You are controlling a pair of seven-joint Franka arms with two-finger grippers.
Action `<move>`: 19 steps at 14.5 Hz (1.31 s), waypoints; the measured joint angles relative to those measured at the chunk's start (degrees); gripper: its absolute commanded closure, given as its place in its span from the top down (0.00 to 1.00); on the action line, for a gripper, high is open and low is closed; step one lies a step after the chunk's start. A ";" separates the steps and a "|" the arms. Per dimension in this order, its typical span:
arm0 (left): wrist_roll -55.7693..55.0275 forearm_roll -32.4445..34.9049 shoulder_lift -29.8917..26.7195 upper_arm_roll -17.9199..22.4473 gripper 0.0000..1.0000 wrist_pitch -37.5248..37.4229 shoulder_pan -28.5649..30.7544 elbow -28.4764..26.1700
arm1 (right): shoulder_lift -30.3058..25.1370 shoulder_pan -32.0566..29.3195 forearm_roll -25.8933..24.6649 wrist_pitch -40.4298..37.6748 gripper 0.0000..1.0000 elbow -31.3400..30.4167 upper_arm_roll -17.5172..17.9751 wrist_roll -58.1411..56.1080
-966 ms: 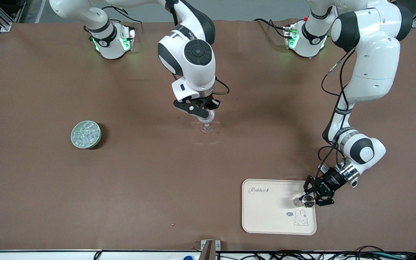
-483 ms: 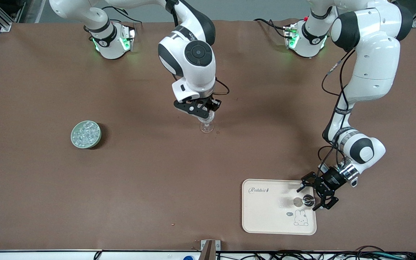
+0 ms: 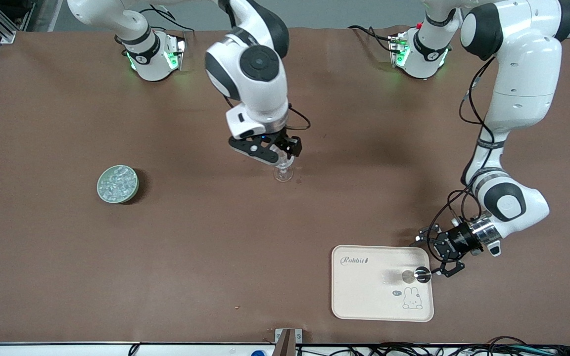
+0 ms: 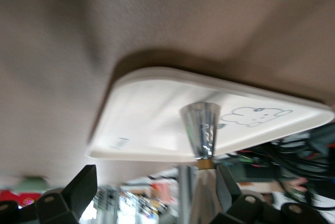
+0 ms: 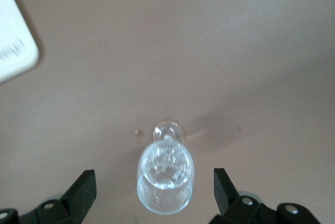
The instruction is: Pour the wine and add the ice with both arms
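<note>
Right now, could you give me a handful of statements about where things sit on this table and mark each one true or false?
1. The metal cup stands on the cream tray. True.
2. The left gripper is clamped on the metal cup. False: its fingers are spread, beside the cup at the tray's edge, holding nothing.
3. The wine glass stands upright on the bare table, off the tray. True.
4. The right gripper is open over the wine glass. True.
5. The ice is heaped on the tray. False: it fills a round green dish toward the right arm's end of the table.
</note>
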 measured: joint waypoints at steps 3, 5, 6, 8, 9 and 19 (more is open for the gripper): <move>-0.73 14.88 -2.56 1.03 1.00 -3.50 0.26 1.74 | -5.55 -5.61 -4.83 -1.05 1.00 0.16 -0.49 -4.08; -1.02 24.86 -3.95 1.13 1.00 -4.83 0.28 4.60 | -8.04 -9.70 -5.49 -2.81 1.00 0.15 -0.76 -8.46; -1.16 29.79 -4.49 1.11 1.00 -5.09 0.24 5.95 | -8.98 -11.90 -5.64 -3.92 1.00 0.14 -0.88 -11.52; -1.22 38.35 -5.06 1.04 1.00 -5.29 0.00 8.39 | -10.83 -16.82 -5.94 -6.00 1.00 0.16 -1.24 -18.31; -1.19 42.02 -5.26 0.98 1.00 -5.30 -0.11 9.43 | -11.87 -19.44 -5.97 -6.65 1.00 0.18 -1.43 -21.98; 12.09 60.71 -20.65 0.61 1.00 -11.49 -0.03 14.01 | -20.37 -41.07 -5.10 -21.14 1.00 0.08 -1.71 -59.60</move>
